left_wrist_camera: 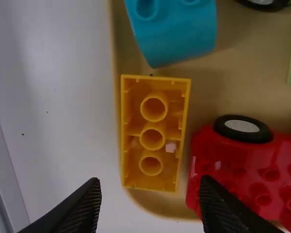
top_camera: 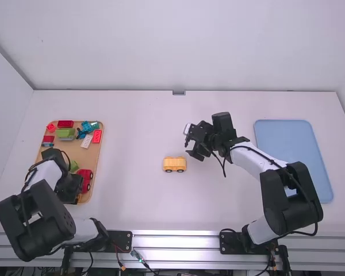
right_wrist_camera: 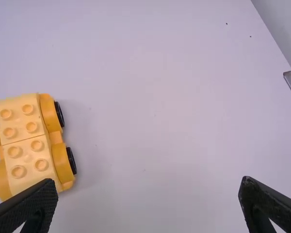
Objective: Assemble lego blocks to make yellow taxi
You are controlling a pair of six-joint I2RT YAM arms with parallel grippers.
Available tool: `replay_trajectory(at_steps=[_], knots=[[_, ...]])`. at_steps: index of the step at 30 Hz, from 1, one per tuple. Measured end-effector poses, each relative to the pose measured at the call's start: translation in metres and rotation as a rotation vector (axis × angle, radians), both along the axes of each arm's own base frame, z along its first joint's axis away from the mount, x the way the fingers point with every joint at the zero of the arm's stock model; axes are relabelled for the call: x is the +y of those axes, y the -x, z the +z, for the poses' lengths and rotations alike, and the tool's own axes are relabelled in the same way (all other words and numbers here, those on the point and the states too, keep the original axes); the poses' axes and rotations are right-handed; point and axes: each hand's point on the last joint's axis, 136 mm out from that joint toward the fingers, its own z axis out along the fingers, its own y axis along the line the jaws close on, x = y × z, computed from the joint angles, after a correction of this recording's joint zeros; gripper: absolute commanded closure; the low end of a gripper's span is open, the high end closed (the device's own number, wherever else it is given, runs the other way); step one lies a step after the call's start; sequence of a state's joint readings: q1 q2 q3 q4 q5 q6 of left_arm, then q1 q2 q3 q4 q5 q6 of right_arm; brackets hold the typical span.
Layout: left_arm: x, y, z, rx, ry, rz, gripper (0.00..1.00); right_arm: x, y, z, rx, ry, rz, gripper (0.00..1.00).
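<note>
1. High view: we have a yellow wheeled base standing upright on the counter, between the two arms and nearer the right one, with studs facing up
2. In the right wrist view, a seam crosses its studded top; we cannot tell whether that marks separate blocks already pressed on
3. Our left hand is over the wooden tray, fingers spread, gripping nothing
4. Below it a yellow brick lies upside down in that tray, near the red wheeled piece and the teal block
5. Our right hand is also open, above the counter near the base, holding nothing
6. We judge the rolling part of the taxi done and the upper body left to build; this brick looks like the likely next part
7. We would need to grip it, turn it studs up and press it squarely onto the base
8. We should mind the red piece, which leaves one finger little room
</note>
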State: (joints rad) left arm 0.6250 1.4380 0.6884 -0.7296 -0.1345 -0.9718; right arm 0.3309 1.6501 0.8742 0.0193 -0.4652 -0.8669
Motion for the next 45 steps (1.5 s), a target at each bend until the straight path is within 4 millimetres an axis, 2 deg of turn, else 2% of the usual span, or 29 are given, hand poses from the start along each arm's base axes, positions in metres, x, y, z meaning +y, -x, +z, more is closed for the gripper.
replay_trajectory(at_steps=[4, 6, 8, 12, 15, 23, 29, 32, 39, 45], knots=[[0.001, -0.001, 0.006, 0.004, 0.004, 0.003, 0.44, 0.000, 0.000, 0.000, 0.001, 0.000, 0.000, 0.01], [0.003, -0.003, 0.010, 0.004, 0.002, 0.003, 0.37, 0.000, 0.000, 0.000, 0.001, 0.000, 0.001, 0.01], [0.004, -0.003, 0.013, 0.010, 0.000, 0.003, 0.36, 0.000, 0.000, 0.000, 0.000, 0.000, 0.001, 0.01], [0.009, -0.003, 0.015, 0.014, -0.024, 0.003, 0.45, 0.000, 0.000, 0.000, 0.002, -0.001, -0.001, 0.01], [0.013, -0.008, 0.012, -0.010, -0.046, 0.004, 0.48, 0.000, 0.000, 0.000, 0.000, -0.001, 0.001, 0.01], [0.006, 0.006, -0.009, 0.009, -0.049, 0.003, 0.45, 0.000, 0.000, 0.000, 0.000, 0.000, 0.000, 0.01], [0.008, 0.006, -0.010, 0.008, -0.059, 0.003, 0.45, 0.000, 0.000, 0.000, 0.000, -0.001, 0.000, 0.01], [0.011, 0.001, -0.013, -0.019, -0.079, 0.004, 0.48, 0.000, 0.000, 0.000, 0.000, -0.001, 0.000, 0.01], [0.007, 0.004, -0.022, -0.028, -0.076, 0.004, 0.59, 0.000, 0.000, 0.000, 0.001, -0.001, -0.001, 0.01], [0.008, -0.001, -0.022, -0.041, -0.069, -0.052, 0.61, 0.000, 0.000, 0.000, 0.001, -0.001, 0.001, 0.01]])
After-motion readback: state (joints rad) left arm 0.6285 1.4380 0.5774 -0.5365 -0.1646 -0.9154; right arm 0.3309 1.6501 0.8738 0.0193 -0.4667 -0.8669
